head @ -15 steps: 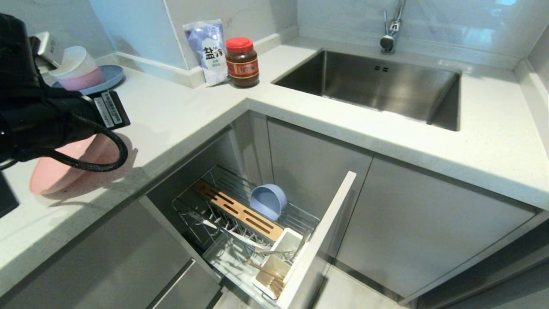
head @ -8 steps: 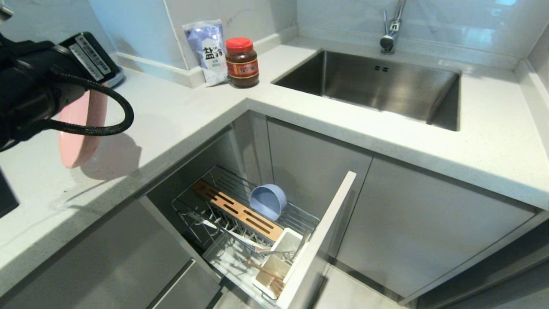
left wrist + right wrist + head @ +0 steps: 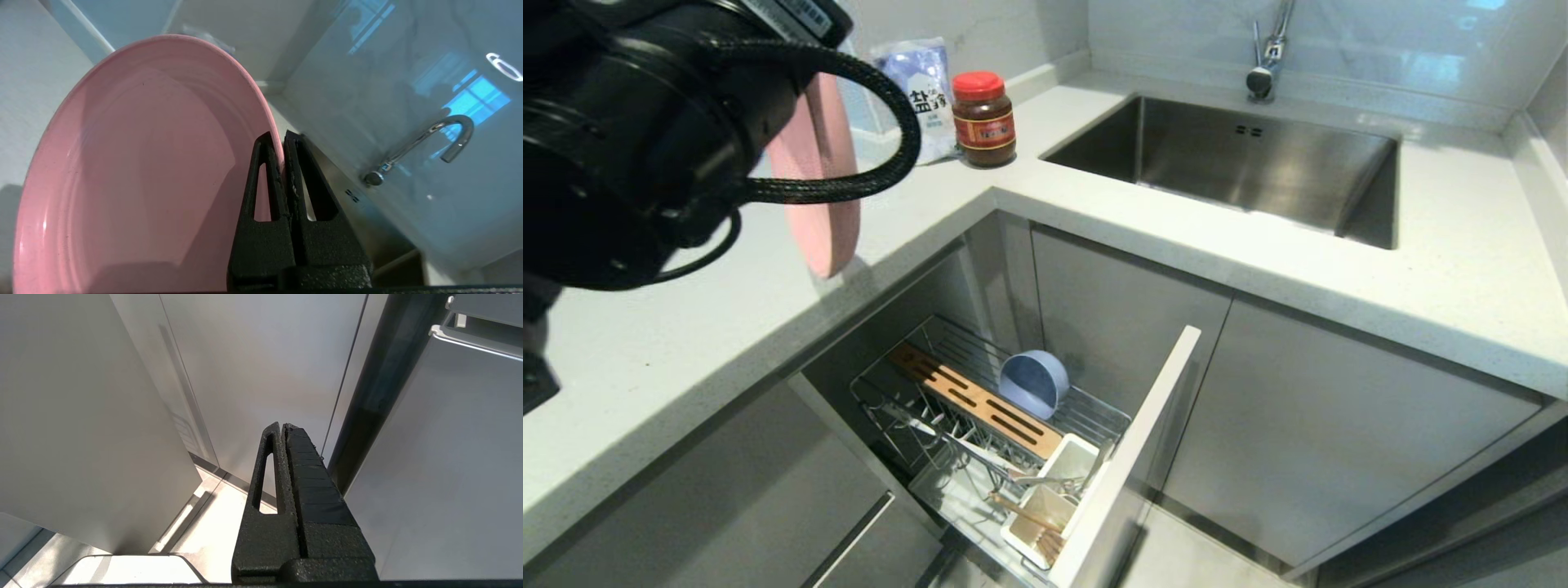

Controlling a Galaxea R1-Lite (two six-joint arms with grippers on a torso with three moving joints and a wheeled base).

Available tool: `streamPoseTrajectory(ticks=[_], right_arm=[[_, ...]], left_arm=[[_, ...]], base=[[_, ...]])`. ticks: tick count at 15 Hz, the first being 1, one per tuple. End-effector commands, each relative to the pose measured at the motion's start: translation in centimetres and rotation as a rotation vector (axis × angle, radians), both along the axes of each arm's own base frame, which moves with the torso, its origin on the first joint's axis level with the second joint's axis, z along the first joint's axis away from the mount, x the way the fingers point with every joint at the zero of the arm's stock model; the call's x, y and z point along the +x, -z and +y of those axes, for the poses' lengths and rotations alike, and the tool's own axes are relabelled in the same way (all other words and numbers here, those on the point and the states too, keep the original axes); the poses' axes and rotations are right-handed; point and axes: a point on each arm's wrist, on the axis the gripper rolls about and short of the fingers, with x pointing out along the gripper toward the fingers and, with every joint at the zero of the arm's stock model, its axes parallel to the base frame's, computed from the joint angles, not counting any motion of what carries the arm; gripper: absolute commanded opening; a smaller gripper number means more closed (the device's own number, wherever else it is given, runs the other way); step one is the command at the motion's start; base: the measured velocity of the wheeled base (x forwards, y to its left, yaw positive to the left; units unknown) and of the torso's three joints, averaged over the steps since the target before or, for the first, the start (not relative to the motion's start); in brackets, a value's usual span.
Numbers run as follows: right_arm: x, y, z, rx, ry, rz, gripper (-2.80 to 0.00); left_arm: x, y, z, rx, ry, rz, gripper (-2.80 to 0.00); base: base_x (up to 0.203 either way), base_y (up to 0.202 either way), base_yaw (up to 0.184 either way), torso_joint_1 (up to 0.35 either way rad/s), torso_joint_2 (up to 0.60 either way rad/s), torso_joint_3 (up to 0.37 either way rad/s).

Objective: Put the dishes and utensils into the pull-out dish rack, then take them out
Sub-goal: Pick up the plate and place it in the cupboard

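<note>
Now my left gripper is clamped on the rim of the pink plate, held on edge above the bench, so loading is under way and I must next lower it between the pull-out dish rack's tines

Pink plate on edge above counter; blue-grey bowl in rack

left gripper: clamped on pink plate rim | plate: on edge | beyond: tap
</note>
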Motion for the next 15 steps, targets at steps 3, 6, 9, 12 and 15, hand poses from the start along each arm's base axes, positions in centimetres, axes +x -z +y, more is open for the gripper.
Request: streamPoseTrajectory(ticks=[3, 6, 9, 12, 15], right_arm=[[0.0, 0.1, 0.0, 0.0, 0.0, -0.003, -2.8], [0.0, 0.0, 0.0, 0.0, -0.001, -0.004, -2.8], [0.0, 0.0, 0.0, 0.0, -0.001, -0.004, -2.8], [0.0, 0.1, 0.0, 0.0, 0.0, -0.003, -2.8], [0.0, 0.0, 0.0, 0.0, 0.0, -0.004, -2.8]], left_arm=[[1.8, 6.7, -5.9, 0.079, 0.05, 0.115, -2.8], [3.1, 10.7, -7.7, 0.063, 0.079, 0.189, -2.8], [3.9, 14.3, -8.6, 0.008, 0.098, 0.252, -2.8], [4.3, 15.7, -9.0, -0.074, 0.103, 0.266, -2.8], [4.7, 17.5, -9.5, -0.139, 0.096, 0.277, -2.8]], base=[[0.0, 0.0, 0.0, 0.0, 0.0, 0.0], [0.0, 0.0, 0.0, 0.0, 0.0, 0.0], [0.0, 0.0, 0.0, 0.0, 0.0, 0.0], [0.0, 0.0, 0.0, 0.0, 0.0, 0.0], [0.0, 0.0, 0.0, 0.0, 0.0, 0.0]])
